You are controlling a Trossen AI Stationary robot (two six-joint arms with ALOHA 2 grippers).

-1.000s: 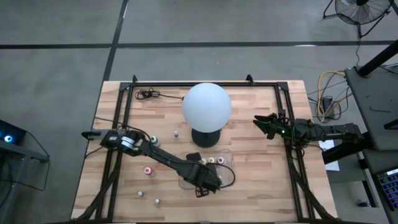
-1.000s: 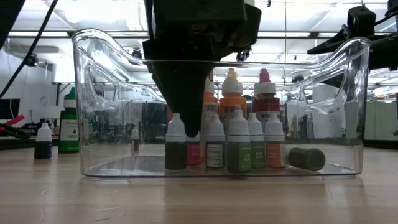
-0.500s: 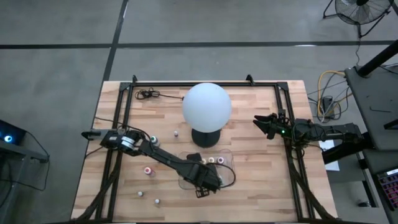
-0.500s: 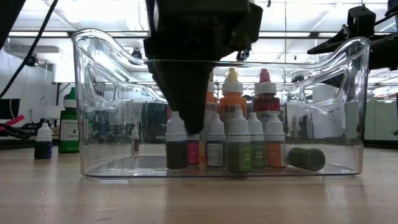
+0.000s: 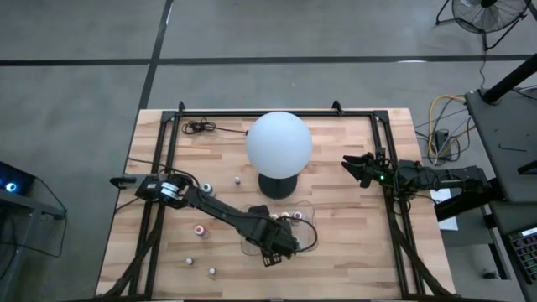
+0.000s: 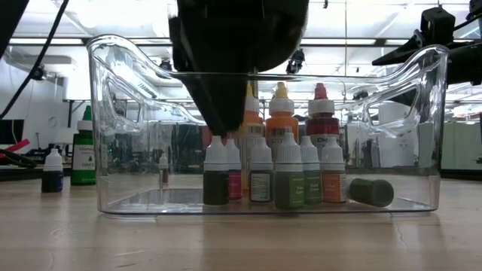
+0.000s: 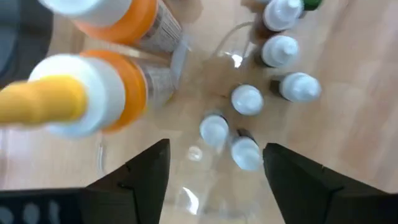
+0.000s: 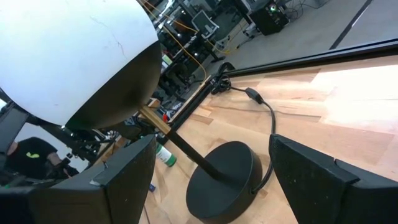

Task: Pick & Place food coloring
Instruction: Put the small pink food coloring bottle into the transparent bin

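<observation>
The food coloring bottles [image 6: 288, 177] stand in a cluster on the floor of a clear plastic tray [image 6: 113, 150], and one [image 6: 370, 191] lies on its side. Taller orange [image 6: 281, 113] and red [image 6: 321, 113] bottles stand behind them. My left gripper [image 7: 216, 158] hangs open over the tray [image 5: 304, 220], pointing down, its fingers just above the small white caps [image 7: 214, 127] and touching none. My left gripper [image 6: 222, 113] also shows in the low view. My right gripper [image 5: 346, 164] waits open at the table's right side, facing the white globe.
A white globe lamp [image 5: 278, 143] on a dark base [image 5: 277, 186] stands just beyond the tray. Loose small bottles lie on the table's left half [image 5: 199, 228], [image 5: 211, 272], [image 5: 207, 188]. A blue bottle [image 6: 52, 172] and a green one [image 6: 83, 154] stand left of the tray.
My left gripper has opened and risen a little inside the tray. It has let go of a pink, white-capped bottle near the left of the cluster. That bottle now stands upright on the tray's floor.
</observation>
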